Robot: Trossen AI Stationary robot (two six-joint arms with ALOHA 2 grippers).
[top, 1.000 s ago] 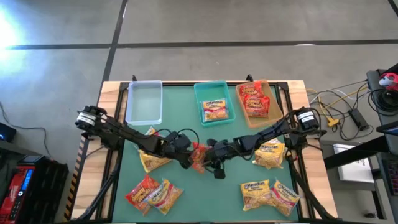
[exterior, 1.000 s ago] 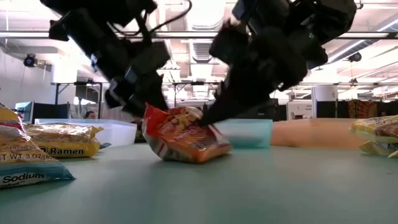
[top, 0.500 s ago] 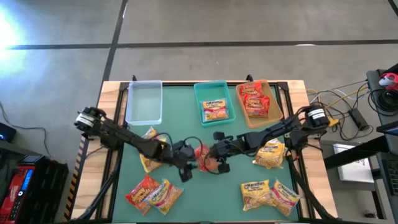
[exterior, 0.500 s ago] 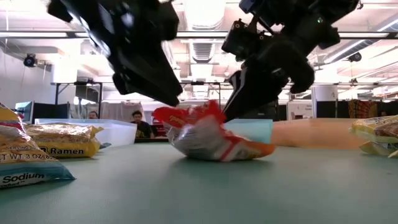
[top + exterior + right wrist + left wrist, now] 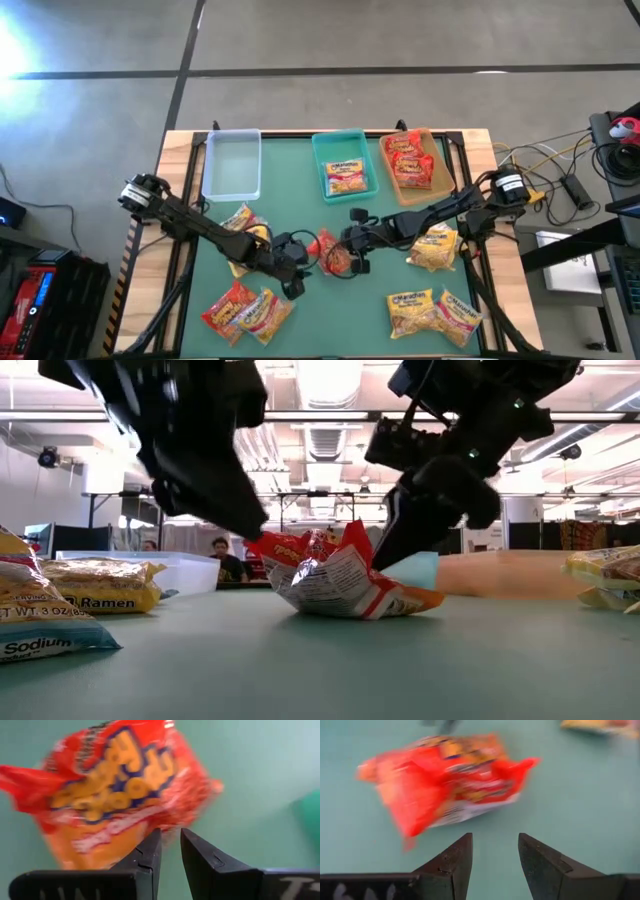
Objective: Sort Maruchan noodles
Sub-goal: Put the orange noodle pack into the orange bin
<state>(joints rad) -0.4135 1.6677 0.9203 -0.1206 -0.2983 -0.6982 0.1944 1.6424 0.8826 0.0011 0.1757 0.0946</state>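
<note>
Between the two grippers a crumpled red packet (image 5: 334,252) lies on the tabletop (image 5: 380,300); the left gripper (image 5: 493,851) hovers just short of it with its fingers parted and nothing between them; the right gripper (image 5: 170,846) sits just beside the packet on the opposite side, fingers nearly closed with a thin gap, and most likely pinches the packet's edge; beyond the right gripper the tan bin (image 5: 436,180) already holds red packets (image 5: 410,160) and the teal bin (image 5: 322,165) one yellow packet (image 5: 346,177), while the clear bin (image 5: 231,165) is bare; sorting looks under halfway, since yellow and multicoloured packets (image 5: 433,312) lie loose on the near side of both grippers
</note>
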